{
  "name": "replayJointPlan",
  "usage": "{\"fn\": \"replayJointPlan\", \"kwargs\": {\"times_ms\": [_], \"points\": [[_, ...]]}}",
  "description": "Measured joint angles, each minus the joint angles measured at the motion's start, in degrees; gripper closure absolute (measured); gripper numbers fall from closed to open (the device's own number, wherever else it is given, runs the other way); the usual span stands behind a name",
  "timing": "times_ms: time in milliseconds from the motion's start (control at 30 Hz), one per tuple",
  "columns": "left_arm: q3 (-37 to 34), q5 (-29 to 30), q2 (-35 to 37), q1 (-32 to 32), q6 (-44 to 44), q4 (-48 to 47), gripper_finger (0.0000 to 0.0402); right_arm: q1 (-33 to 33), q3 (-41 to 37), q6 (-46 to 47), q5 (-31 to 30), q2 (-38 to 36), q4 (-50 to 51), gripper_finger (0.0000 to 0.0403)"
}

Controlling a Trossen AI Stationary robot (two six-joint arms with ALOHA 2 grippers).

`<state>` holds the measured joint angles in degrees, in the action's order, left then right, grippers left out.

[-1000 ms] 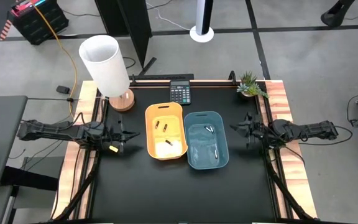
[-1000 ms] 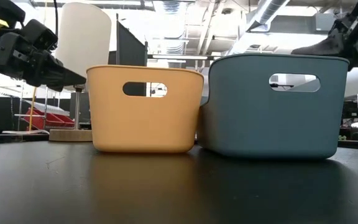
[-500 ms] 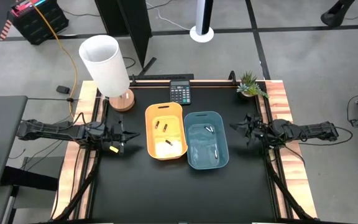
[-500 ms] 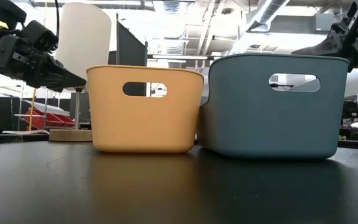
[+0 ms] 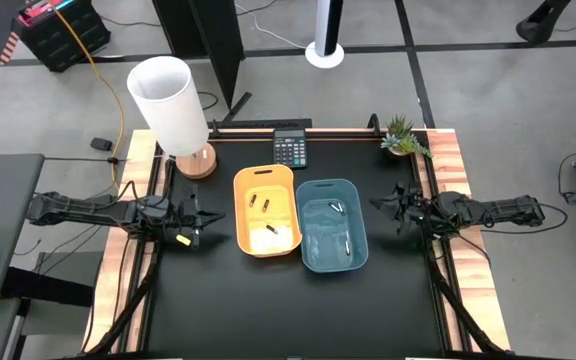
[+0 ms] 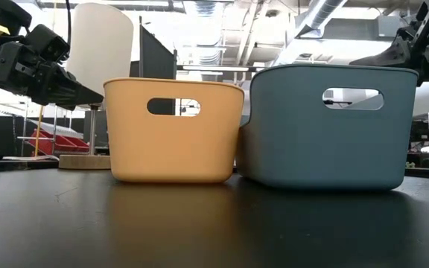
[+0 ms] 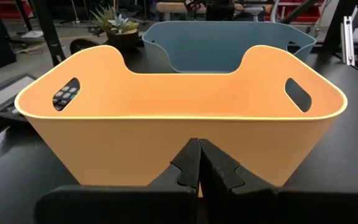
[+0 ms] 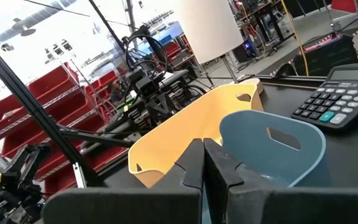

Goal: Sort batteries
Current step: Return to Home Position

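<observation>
Several batteries lie in two bins at the table's middle: dark coppery ones (image 5: pixel 259 204) on the floor of the orange bin (image 5: pixel 240 230), silvery ones (image 5: pixel 335 208) on the floor of the blue bin (image 5: pixel 360 220). My left gripper (image 5: pixel 211 213) hovers shut to the left of the orange bin (image 7: pixel 73 149), holding nothing. My right gripper (image 5: pixel 376 205) hovers shut to the right of the blue bin (image 8: pixel 303 140), above its rim, holding nothing.
A black calculator (image 5: pixel 289 149) lies behind the bins at the far edge. A white lamp on a wooden base (image 5: pixel 173 110) stands at the far left corner, a small potted plant (image 5: pixel 401 137) at the far right. Bare black tabletop (image 5: pixel 288 310) stretches in front of the bins.
</observation>
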<state>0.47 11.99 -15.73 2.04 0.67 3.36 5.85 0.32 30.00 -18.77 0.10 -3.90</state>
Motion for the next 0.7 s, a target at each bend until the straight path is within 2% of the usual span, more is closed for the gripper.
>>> {"fn": "replayJointPlan", "kwargs": {"times_ms": [700], "points": [[0.00, 0.00, 0.00, 0.00, 0.00, 0.00, 0.0401, 0.00, 0.00, 0.01, 0.05, 0.00, 0.05, 0.0379]]}}
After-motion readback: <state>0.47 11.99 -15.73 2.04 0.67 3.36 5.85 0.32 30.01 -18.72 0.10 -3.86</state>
